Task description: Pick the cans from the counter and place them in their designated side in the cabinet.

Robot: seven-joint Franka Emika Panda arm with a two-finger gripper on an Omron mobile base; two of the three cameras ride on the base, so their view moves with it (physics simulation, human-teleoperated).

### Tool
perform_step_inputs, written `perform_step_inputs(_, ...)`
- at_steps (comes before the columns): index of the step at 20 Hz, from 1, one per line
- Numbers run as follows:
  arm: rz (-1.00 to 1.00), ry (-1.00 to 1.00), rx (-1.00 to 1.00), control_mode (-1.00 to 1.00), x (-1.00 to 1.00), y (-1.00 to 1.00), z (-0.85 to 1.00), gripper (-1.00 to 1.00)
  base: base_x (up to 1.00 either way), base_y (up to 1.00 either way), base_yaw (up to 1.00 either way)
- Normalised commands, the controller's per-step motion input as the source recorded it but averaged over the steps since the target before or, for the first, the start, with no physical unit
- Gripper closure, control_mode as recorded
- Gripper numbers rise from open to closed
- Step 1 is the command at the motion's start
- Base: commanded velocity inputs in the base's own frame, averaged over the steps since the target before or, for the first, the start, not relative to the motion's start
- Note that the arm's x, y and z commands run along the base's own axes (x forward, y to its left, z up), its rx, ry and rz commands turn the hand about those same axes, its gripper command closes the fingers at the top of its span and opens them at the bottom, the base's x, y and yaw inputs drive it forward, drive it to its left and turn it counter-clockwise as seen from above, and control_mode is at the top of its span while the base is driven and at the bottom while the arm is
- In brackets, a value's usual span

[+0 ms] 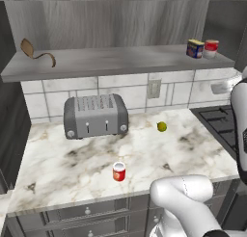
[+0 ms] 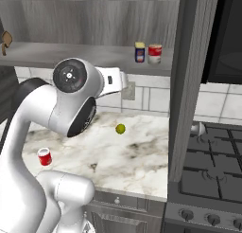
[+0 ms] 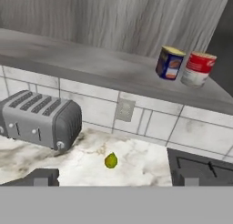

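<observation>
The red can stands upright near the counter's front edge, low and left of the raised gripper, whose fingers stand spread and empty, while the blue can already sits on the cabinet shelf.

Glossy white rounded arm links, dark grey joints, and a round dark-faced joint cap.

- The toaster sits at the back left of the counter.
- A can stands near the counter's front edge, lower centre.
- A small fruit lies right of the toaster.
- Two cans stand side by side at the cabinet shelf's right end, upper right: one left, the other right.
</observation>
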Motion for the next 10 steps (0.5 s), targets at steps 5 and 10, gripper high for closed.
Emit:
perform_step_inputs(5,0.0,0.01,0.03,-1.0,-0.36,0.25,-0.1,-1.0,0.0,0.0,0.0)
perform_step_inputs(10,0.0,0.02,0.01,-1.0,-0.31,0.23,-0.09,-1.0,0.0,0.0,0.0)
